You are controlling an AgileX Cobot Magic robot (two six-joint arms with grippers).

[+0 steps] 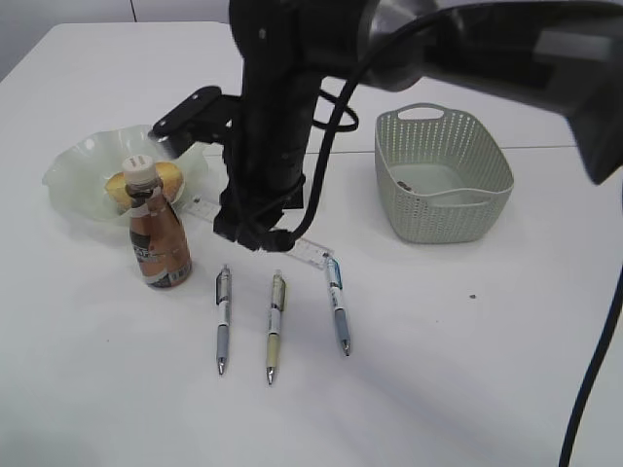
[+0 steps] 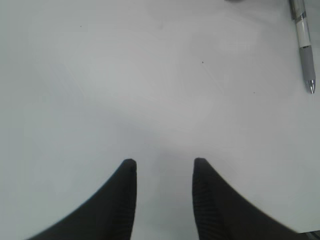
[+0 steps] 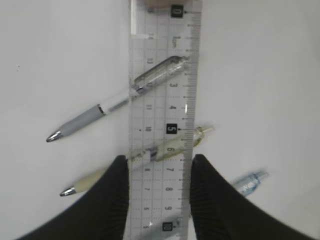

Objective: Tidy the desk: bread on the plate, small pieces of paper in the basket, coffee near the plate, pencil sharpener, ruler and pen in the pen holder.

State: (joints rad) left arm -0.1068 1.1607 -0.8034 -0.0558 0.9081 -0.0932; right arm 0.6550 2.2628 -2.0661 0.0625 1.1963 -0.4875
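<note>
straddling ruler, right claw w/ 3 pens below.

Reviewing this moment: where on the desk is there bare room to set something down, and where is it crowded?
Free: the desk in front of the basket, right of the three pens; also the near-left corner below the coffee. Crowded: the left-centre, where the plate with the bread, coffee, ruler and pens cluster. The right gripper straddles the ruler there.

Ruler clear glossy plastic; basket matt perforated plastic; plate translucent glass; desk smooth matt white.
</note>
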